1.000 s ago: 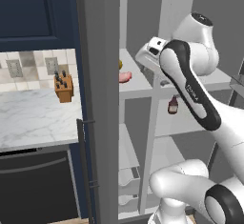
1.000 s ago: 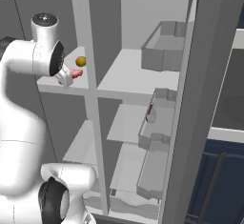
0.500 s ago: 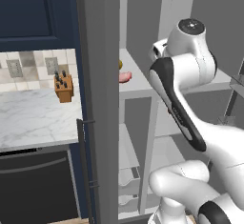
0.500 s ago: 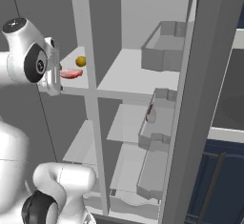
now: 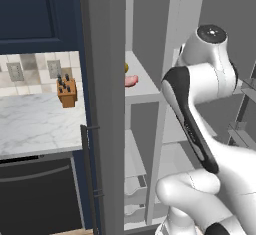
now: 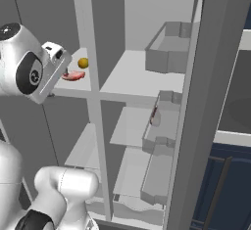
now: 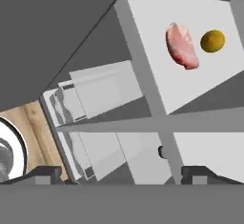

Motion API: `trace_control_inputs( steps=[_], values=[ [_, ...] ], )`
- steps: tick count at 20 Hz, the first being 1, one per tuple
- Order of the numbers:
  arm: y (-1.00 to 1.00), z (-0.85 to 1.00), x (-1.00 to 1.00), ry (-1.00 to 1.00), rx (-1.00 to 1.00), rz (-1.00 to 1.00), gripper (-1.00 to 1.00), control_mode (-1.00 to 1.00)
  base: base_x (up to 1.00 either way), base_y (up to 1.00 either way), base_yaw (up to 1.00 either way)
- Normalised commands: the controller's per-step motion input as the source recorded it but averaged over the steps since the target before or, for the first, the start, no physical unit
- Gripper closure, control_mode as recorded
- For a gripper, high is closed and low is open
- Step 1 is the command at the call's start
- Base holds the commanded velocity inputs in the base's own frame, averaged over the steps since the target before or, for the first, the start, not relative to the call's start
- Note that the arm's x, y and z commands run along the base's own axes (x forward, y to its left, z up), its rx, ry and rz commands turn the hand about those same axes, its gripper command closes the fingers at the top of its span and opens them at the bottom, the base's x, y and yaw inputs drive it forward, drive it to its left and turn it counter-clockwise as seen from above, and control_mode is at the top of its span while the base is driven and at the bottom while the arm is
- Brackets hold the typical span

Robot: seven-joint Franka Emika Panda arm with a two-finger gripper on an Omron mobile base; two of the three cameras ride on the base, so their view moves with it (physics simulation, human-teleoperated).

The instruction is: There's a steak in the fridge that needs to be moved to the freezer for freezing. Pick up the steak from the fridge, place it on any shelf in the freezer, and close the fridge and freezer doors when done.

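Both base cameras are looking forward from behind the arm, left and right, sharing the steak (image 5: 131,81) and its white shelf (image 6: 128,75). The hand camera is peering, rolled, closer at that shelf.

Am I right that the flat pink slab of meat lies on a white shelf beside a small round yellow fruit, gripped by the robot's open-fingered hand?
Not quite. The flat pink slab of meat does lie on the white shelf beside the small round yellow fruit, but the gripper is open and apart from it, holding nothing, as the hand view shows.

steak (image 5: 131,81) and yellow fruit (image 5: 126,67) half hidden behind door edge, dark bottle (image 7: 161,151) behind robot arm
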Motion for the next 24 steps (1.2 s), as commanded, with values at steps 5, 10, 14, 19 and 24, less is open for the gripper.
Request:
trace_control_inputs(
  steps=[5,10,14,19,24],
  values=[
    [-0.01,-0.27,-0.32,-0.29,0.67,-0.55,-1.0,-1.0,0.0,0.0,0.0],
    [-0.36,0.06,-0.09,-0.11,0.59,-0.53,-1.0,-1.0,0.0,0.0,0.0],
    [-0.67,0.28,-0.37,0.0,0.39,-0.32,-1.0,-1.0,0.0,0.0,0.0],
    [-0.47,0.08,-0.31,0.05,0.25,-0.17,-1.0,-1.0,0.0,0.0,0.0],
    [-0.31,-0.02,-0.54,-0.01,0.03,-0.1,-1.0,-1.0,0.0,0.0,0.0]
  ],
)
